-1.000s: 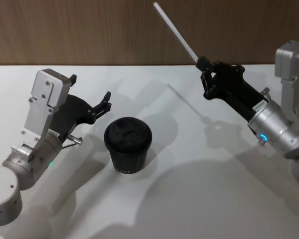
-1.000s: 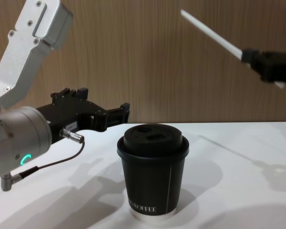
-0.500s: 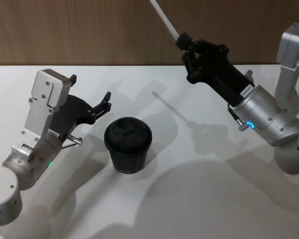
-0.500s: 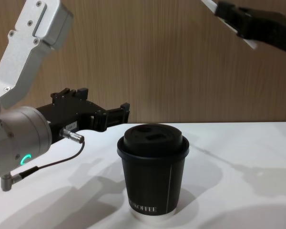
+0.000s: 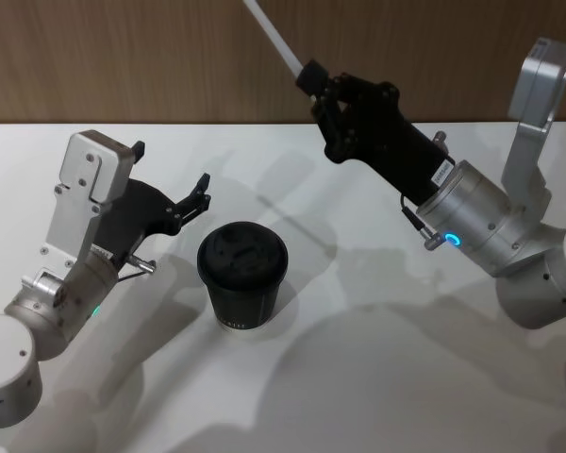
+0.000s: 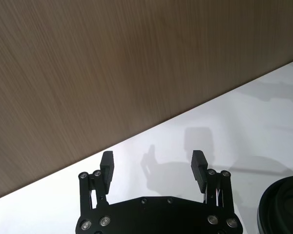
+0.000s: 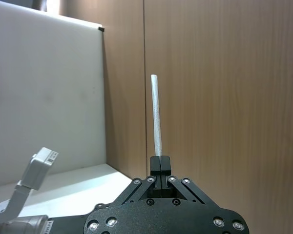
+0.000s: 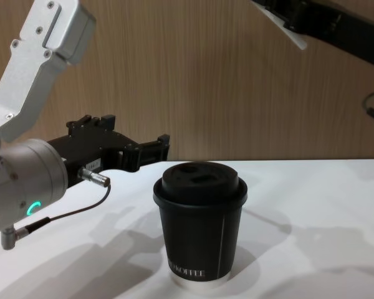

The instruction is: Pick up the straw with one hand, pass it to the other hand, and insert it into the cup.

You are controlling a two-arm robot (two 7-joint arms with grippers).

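My right fingers [image 5: 312, 78] pinch the white straw [image 5: 274, 36], high in the air past the cup [image 5: 242, 283]. The black cup stands on the bench [image 5: 377, 377]. My left fingers [image 5: 201, 187] are wide open just beside it.

Our left arm [image 5: 83, 203] comes into the head view from 8 o'clock and points toward 1 o'clock. We hold the left gripper [image 5: 172, 165] low, with its two fingers [image 6: 107, 166] spread wide apart. Our right arm [image 5: 476, 222] comes in from 4 o'clock and stretches toward 11 o'clock, held higher than the left. The right gripper [image 5: 311, 75] has its fingers [image 7: 159, 164] pressed together, pinching the straw [image 5: 274, 35] near its lower end.
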